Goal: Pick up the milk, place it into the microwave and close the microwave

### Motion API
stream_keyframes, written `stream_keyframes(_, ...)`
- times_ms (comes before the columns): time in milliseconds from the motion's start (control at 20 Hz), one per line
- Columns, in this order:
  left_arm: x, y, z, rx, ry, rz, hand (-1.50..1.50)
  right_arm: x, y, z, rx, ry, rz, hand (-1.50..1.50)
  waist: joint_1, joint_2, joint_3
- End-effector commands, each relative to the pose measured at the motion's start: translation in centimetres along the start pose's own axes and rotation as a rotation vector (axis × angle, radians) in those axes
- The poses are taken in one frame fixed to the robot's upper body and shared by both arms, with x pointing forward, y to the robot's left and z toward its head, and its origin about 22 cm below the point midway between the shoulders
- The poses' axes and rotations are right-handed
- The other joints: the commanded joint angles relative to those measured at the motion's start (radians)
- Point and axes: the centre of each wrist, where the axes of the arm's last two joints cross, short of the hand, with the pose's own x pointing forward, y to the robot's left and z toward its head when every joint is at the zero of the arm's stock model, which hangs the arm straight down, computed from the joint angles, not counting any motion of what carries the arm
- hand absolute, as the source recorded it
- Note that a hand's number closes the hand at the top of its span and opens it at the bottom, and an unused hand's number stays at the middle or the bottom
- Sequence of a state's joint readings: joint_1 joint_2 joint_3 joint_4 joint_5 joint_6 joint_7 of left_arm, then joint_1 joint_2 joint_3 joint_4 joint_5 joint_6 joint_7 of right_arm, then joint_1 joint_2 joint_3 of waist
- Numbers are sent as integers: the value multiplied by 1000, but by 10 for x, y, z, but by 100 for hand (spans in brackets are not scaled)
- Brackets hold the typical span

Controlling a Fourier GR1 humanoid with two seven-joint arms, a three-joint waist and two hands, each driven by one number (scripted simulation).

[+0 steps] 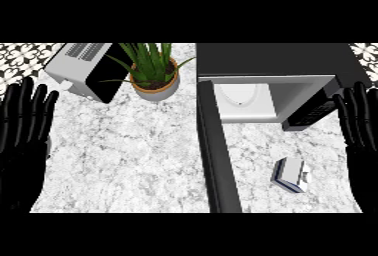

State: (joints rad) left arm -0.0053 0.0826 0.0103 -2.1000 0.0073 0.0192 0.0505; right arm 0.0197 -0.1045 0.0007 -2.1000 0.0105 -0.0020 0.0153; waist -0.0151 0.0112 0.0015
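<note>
Holding left hand [22,150] and right hand [362,145] open at the frame's left and right edges, fingers straight and pointing up, gripping nothing. Looking down on milk [291,175] at lower right, sitting on the marbled counter [125,150], well apart from the left hand and nearer the right without touching it. Finding bare counter all round it, bounded at left by the open microwave door [218,160], which is running edge-on down to the lower edge. Seeing its long axis running roughly up and down the frame, slightly tilted; not telling which end is the top. Noting white faces and a dark blue side. Facing the microwave [295,92] above it, standing open, white plate [240,95] inside. Passing, at upper left, potted plant [153,70] and grey appliance [81,67].
</note>
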Motion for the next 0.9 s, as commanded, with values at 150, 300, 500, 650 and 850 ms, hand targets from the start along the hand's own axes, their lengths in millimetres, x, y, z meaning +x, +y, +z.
stream_keyframes(150, 11, -9, 21, 40, -14, -3, -150, 10, 18, 10, -121, -57, 51, -150, 17, -13, -2)
stream_keyframes(300, 2, -16, 35, 131, 92, 23, -150, 19, 39, 20, -99, 25, 43, -150, 19, -14, -2)
stream_keyframes(500, 8, -21, 60, 130, 90, 16, -150, 25, 61, 40, -98, 49, 51, -150, 18, -14, -2)
stream_keyframes(650, 6, -9, 64, 136, 89, 30, -150, 43, 75, 53, -114, 46, 46, -150, 16, -14, -2)
stream_keyframes(850, 44, -3, 87, 127, 69, 33, -150, 48, 68, 59, -168, 70, 105, -150, 20, -16, -2)
